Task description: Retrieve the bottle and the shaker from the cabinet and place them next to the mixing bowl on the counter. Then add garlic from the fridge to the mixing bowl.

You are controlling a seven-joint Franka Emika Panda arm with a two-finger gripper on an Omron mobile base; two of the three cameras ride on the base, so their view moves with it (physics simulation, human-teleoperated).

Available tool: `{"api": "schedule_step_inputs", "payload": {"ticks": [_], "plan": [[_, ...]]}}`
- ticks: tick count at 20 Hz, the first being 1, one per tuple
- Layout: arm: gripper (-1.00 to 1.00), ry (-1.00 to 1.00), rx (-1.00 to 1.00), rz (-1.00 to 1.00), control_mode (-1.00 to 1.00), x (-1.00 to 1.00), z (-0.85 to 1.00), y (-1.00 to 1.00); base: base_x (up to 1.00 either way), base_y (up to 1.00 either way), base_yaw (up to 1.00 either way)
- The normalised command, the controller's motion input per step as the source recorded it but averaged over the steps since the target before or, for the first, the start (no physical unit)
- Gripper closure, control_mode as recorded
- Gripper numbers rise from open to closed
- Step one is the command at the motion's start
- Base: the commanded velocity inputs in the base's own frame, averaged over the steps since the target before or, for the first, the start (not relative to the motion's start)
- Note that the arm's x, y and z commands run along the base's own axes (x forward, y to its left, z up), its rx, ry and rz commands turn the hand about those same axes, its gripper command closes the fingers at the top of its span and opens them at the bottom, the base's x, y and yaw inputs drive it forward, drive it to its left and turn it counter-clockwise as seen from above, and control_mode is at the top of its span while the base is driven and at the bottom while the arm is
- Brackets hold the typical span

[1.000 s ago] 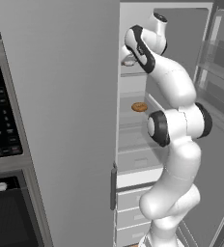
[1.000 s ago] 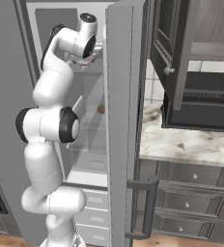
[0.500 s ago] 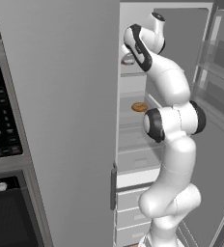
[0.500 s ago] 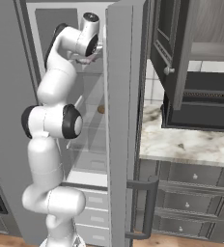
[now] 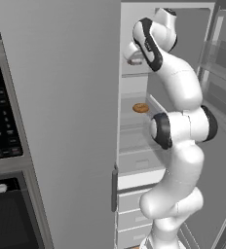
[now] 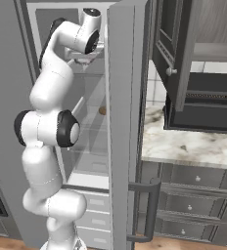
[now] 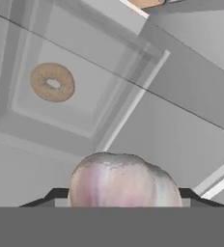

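A bagel [image 7: 52, 82] lay on a glass shelf [image 7: 99, 72] at the left (well below the hand). Lower centre, the garlic [image 7: 124, 179] sat pinched in the gripper [image 7: 123, 195] — its dark fingertips [image 7: 51, 195] flanked the bulb, high inside the open fridge [image 5: 183, 9].

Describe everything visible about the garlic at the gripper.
The garlic is a rounded, pale bulb, white with pinkish-purple streaks running down its skin, which looks smooth and papery. In the hand view it sits low and close, between the dark fingers of the gripper, which flank it on both sides; its underside is cut off. It hangs inside the open fridge, above a shelf that carries a bagel, touching neither.
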Motion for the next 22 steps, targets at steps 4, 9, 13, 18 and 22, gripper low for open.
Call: {"api": "schedule_step_inputs", "payload": {"ticks": [4,9,13,18,22], "plan": [[1.00,-0.75,0.04,0.00,-1.00,-1.00,-0.63,0.10,0.00,0.00,0.00],[1.00,-1.00,0.11,0.00,-1.00,-1.00,-0.34,0.19,0.00,0.00,0.00],[1.00,-0.44,0.11,0.00,-1.00,-1.00,0.36,-0.45,0.00,0.00,0.00],[1.00,-0.02,-0.02,-0.10,-1.00,-1.00,0.15,-1.00,0.00,0.00,0.00],[1.00,0.20,-0.13,-0.17,-1.00,-1.00,0.12,-0.64,0.00,0.00,0.00]]}}
